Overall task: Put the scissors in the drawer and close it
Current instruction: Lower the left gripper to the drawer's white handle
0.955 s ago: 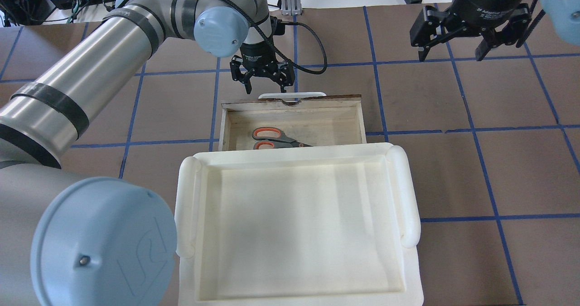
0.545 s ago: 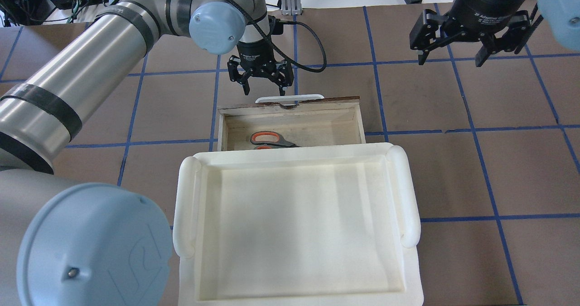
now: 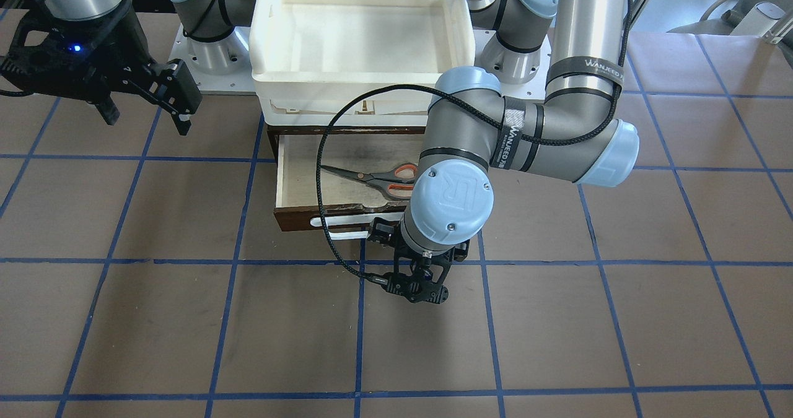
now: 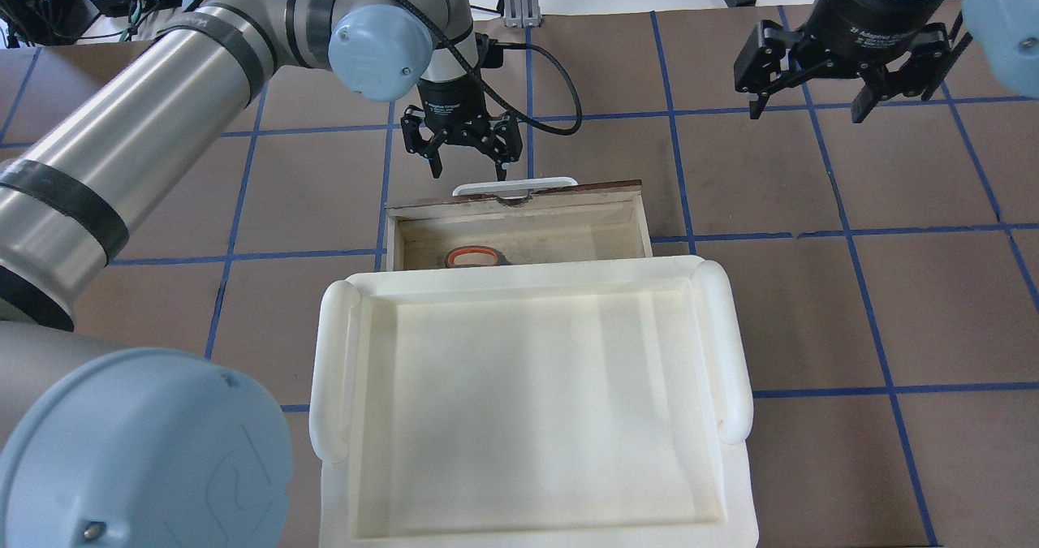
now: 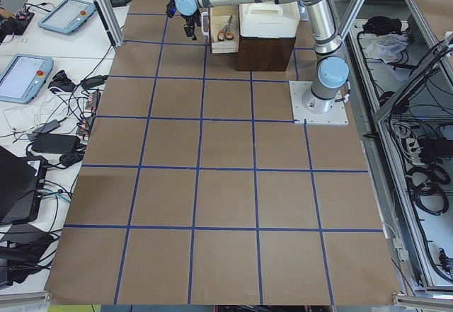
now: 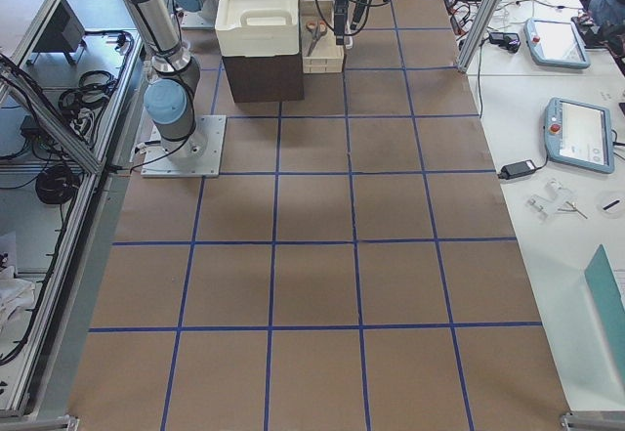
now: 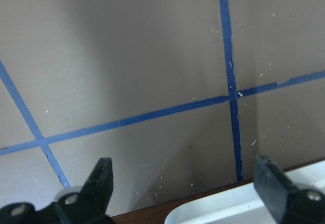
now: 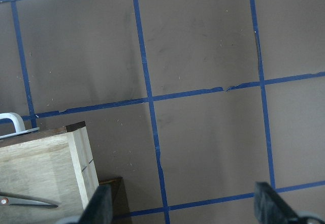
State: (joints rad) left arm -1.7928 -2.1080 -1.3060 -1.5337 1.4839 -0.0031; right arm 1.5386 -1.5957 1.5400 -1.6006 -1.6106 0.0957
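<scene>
Plywood-lined drawer point(image 3: 297, 176) stands part-open under the white plastic tray point(image 3: 266, 28); the scissors point(image 3: 370, 176) lie flat inside. Overhead: left claw point(image 4: 468, 166), just beside the white bar handle point(image 4: 514, 184), and right claw point(image 4: 808, 103) are both spread wide and empty above the brown, blue-taped bench point(image 4: 771, 312). Drawer sits further in than a moment earlier.
</scene>
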